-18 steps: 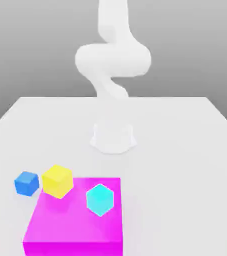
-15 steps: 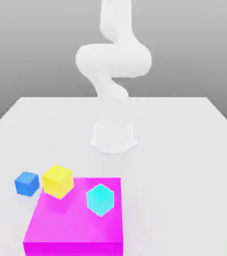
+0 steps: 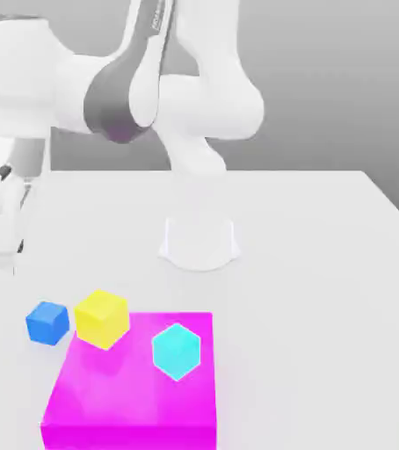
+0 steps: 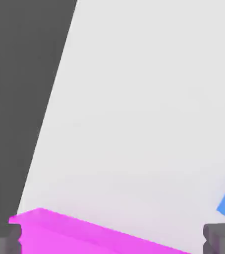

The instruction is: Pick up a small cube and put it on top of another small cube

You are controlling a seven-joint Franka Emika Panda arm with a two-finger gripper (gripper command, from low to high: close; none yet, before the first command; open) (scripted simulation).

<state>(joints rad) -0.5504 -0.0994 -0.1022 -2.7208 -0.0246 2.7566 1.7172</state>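
In the exterior view, a magenta block (image 3: 137,378) lay on the pale table (image 3: 317,325), toward the near edge of the picture and the exterior view's left. It was a broad, low slab with a flat top that served as a platform. Within its outline, near the edge on the exterior view's right, was the cyan cube (image 3: 177,352), an upright edge turned toward the camera. The yellow cube (image 3: 102,319) overlapped the slab's far corner on the exterior view's left; whether it rested on the slab or stood beside it could not be told. The small blue cube (image 3: 47,323) was on the table, off the slab, just beside the yellow cube on the exterior view's left. The arm (image 3: 119,97) reached across toward the exterior view's left, and its gripper (image 3: 11,260) pointed down, above and apart from the small blue cube.

In the hand view, the jaws stood wide apart with nothing held between them. Part of the magenta block, its long edge running at a slant, lay in the span between the two fingers. Part of the small blue cube appeared on the bare table, apart from the slab. A dark grey area (image 4: 20,99) lay past the table's straight edge.
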